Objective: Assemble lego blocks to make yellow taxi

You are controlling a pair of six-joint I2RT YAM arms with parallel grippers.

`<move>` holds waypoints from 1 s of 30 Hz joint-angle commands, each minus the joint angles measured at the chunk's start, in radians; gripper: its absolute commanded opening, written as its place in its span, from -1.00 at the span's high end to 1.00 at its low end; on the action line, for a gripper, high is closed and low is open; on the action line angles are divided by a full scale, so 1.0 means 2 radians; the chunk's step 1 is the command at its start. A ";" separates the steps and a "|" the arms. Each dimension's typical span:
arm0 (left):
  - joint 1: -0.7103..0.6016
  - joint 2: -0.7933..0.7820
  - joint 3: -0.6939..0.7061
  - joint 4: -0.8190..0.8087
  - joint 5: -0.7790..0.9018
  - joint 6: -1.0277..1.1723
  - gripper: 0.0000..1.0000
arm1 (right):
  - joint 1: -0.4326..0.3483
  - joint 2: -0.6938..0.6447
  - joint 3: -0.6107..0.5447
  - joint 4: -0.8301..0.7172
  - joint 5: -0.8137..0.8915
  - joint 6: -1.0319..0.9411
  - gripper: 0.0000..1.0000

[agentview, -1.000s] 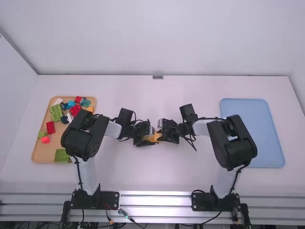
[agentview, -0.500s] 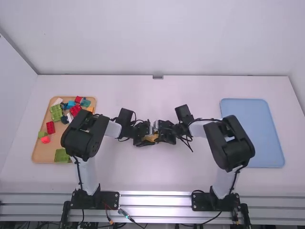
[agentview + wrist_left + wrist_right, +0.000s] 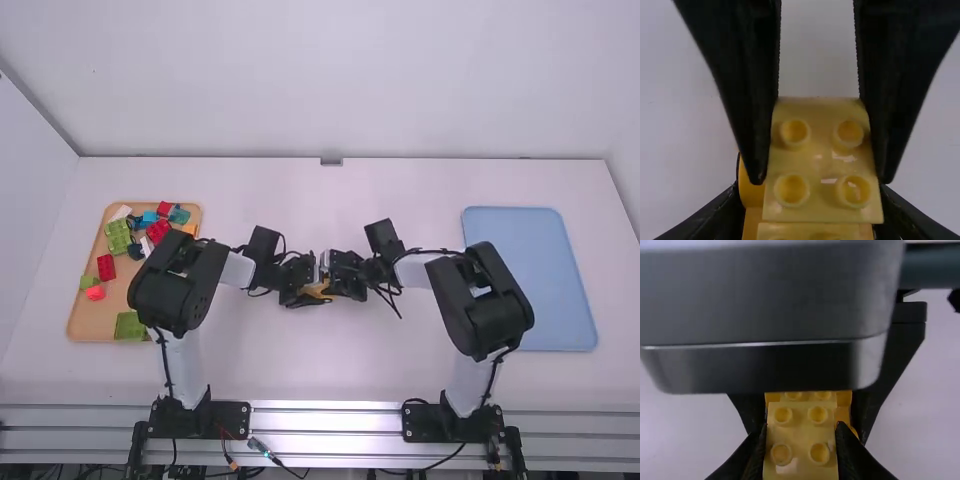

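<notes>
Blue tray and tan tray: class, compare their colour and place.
The blue tray is plain pale blue; the tan tray is light brown. The blue tray lies on the right arm's side; the tan tray, the left's. Both have rounded corners.

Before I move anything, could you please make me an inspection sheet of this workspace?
Surface: white table, wooden tray at left, blue tray at right.
Job's things: studded yellow blocks near the table's middle; mixed blocks on the wooden tray.
Clutter: loose wires at the near edge.
Grippers: left gripper and right gripper, both shut on the yellow blocks.
Cables: black cables running along the right arm.
Surroundings: white wall behind, metal rail in front.
</notes>
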 commanded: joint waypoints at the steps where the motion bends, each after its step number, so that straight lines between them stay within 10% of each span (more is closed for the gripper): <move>1: 0.000 0.007 -0.004 -0.009 -0.017 0.016 -0.25 | 0.001 0.007 0.006 -0.003 0.018 0.005 0.65; 16: 0.000 0.007 -0.004 -0.008 -0.017 0.015 -0.26 | 0.007 0.018 0.006 0.008 0.016 0.007 0.64; 22: 0.000 0.007 -0.004 0.002 -0.017 -0.004 -0.28 | 0.004 0.018 0.004 0.014 0.014 0.023 -0.04; 30: 0.000 0.007 -0.003 0.002 -0.018 -0.003 -0.29 | -0.008 0.017 0.004 0.034 -0.017 0.032 -0.22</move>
